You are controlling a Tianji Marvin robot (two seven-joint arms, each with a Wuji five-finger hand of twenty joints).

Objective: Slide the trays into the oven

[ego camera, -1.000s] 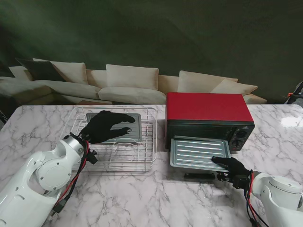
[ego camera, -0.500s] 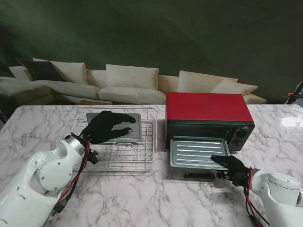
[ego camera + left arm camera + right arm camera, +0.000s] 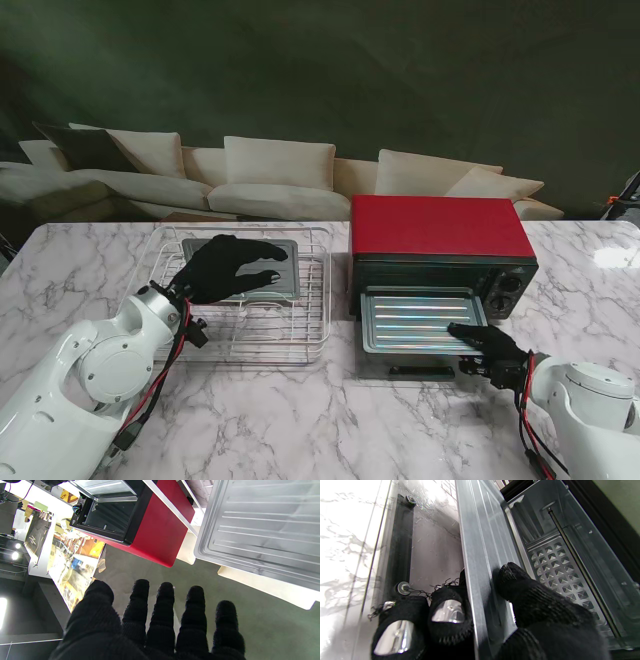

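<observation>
Two trays. First tray (image 3: 420,320): ribbed metal, lying at the oven (image 3: 440,252) mouth over its dropped door, partly entered. Right robot hand (image 3: 487,347) pinches its near rim, thumb on top, fingers beneath. Step in hand, by my reading: pushing this tray inside; next move calls for a level, straight push along the side rails. Second tray (image 3: 245,270): lies in the wire rack (image 3: 300,345), left of the oven on the desk (image 3: 330,420). Left robot hand (image 3: 225,268) hovers over it, fingers spread, holding nothing.

Stand cam high behind the arms, looking down the table (image 3: 330,410) toward the sofa (image 3: 270,175); wrist cams sit close along the fingers; all three catch the red oven (image 3: 440,250)
</observation>
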